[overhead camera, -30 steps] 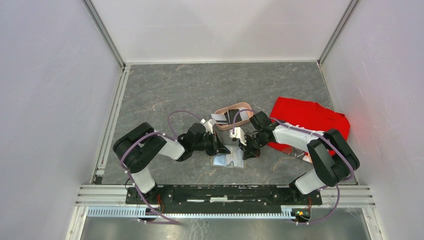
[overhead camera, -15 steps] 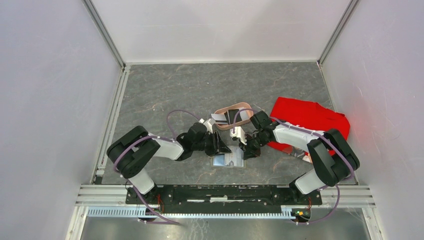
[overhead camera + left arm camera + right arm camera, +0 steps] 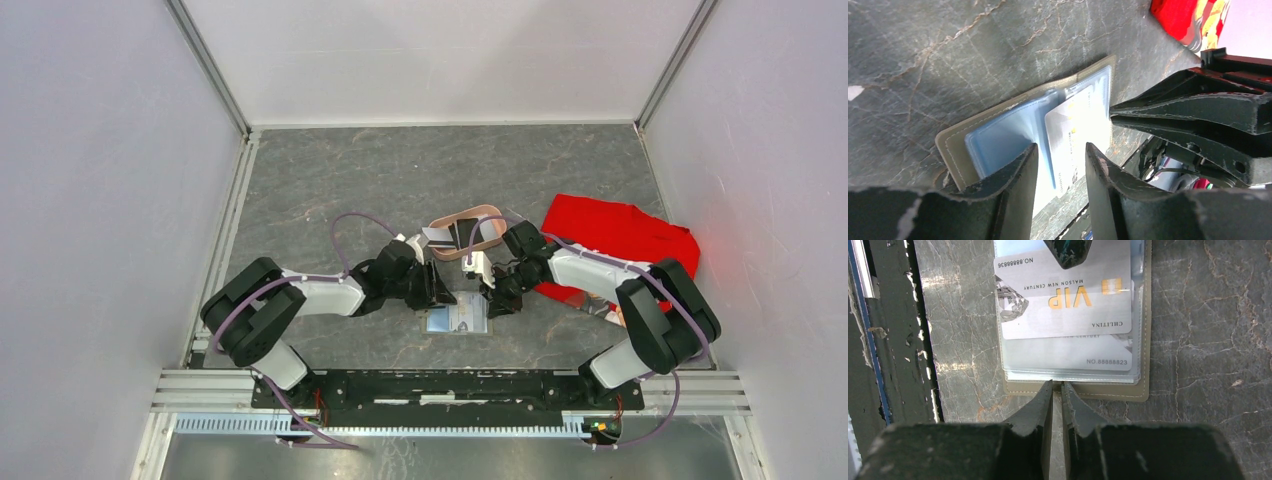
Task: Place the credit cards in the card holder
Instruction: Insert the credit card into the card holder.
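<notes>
The olive-grey card holder (image 3: 1144, 340) lies open on the table, clear sleeves up; it also shows in the top view (image 3: 457, 320). A whitish VIP credit card (image 3: 1068, 305) lies over the sleeves, above a second card (image 3: 1073, 354) inside a sleeve. My left gripper (image 3: 1062, 147) is open, its fingers (image 3: 1015, 175) astride the white card (image 3: 1073, 125), one tip resting on that card's far end. My right gripper (image 3: 1057, 384) is shut, tips at the holder's right edge. In the top view the left gripper (image 3: 438, 287) and right gripper (image 3: 492, 300) flank the holder.
A pink oval tray (image 3: 483, 211) with a greyish card and dark pieces stands just behind the holder. A red cloth (image 3: 620, 235) lies at the right, under the right arm. A metal rail (image 3: 450, 385) runs along the near edge.
The left arm's elbow has swung out to the left and lower, while its gripper has stayed at the holder. The right gripper and the holder have hardly moved.
</notes>
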You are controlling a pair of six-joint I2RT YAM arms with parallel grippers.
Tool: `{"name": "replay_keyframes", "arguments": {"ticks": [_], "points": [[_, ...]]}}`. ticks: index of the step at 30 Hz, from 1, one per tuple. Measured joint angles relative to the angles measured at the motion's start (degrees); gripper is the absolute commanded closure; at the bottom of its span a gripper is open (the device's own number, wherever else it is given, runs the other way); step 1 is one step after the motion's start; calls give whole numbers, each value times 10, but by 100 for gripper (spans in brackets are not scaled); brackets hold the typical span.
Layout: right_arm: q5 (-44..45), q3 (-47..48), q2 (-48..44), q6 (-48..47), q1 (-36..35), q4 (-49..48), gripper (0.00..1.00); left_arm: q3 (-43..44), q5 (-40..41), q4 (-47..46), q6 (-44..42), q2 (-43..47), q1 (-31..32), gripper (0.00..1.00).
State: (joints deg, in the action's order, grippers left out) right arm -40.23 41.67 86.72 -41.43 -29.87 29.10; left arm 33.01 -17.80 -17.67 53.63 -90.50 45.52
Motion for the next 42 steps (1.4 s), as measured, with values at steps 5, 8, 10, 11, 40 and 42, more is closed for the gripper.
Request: {"name": "replay_keyframes", "arguments": {"ticks": [5, 8, 10, 11, 40, 42], "points": [[0, 0, -1, 0, 0, 2, 84, 2, 3, 16, -2, 0, 6, 62], [0, 0, -1, 0, 0, 2, 84, 5, 3, 19, -2, -2, 17, 67], [0, 0, -1, 0, 0, 2, 85, 9, 2, 18, -1, -8, 23, 71], [-1, 0, -1, 0, 0, 2, 86, 10, 1, 16, -1, -11, 26, 72], [-22, 2, -54, -45, 31, 28, 89, 39, 45, 19, -10, 30, 61, 75], [-22, 2, -53, -50, 31, 30, 94, 35, 46, 20, -10, 29, 61, 83]]}}
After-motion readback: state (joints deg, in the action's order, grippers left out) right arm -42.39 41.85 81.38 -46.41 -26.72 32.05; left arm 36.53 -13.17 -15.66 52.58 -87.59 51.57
